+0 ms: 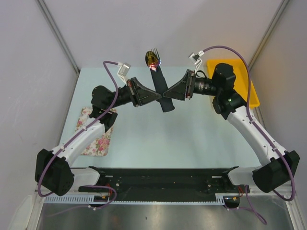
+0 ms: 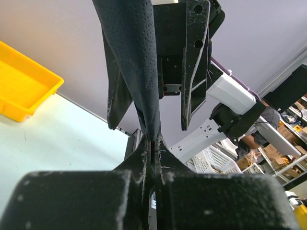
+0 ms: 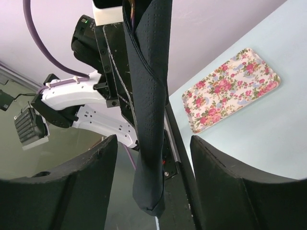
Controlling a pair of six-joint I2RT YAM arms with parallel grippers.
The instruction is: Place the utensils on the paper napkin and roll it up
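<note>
I have the black paper napkin (image 1: 163,91), rolled into a long embossed tube, held up off the pale tabletop (image 1: 192,139), over its middle and towards the far edge. The utensils (image 1: 152,58) are wrapped inside it. Only their shiny gold ends poke out of the end of the roll that points at the far edge.

My left hand (image 2: 152,141) is clamped shut on the roll, and in the left wrist view its fingers pinch the black paper between them. My right hand (image 3: 153,140) is spread wide. In the right wrist view the roll hangs in the gap between the two fingers, and I see no contact on either side.

The pink-and-white floral cloth mat (image 1: 96,136) lies flat near the left edge of the tabletop, partly under my left arm. The shallow yellow plastic tray (image 1: 253,93) sits in the far right corner, behind my right arm.
</note>
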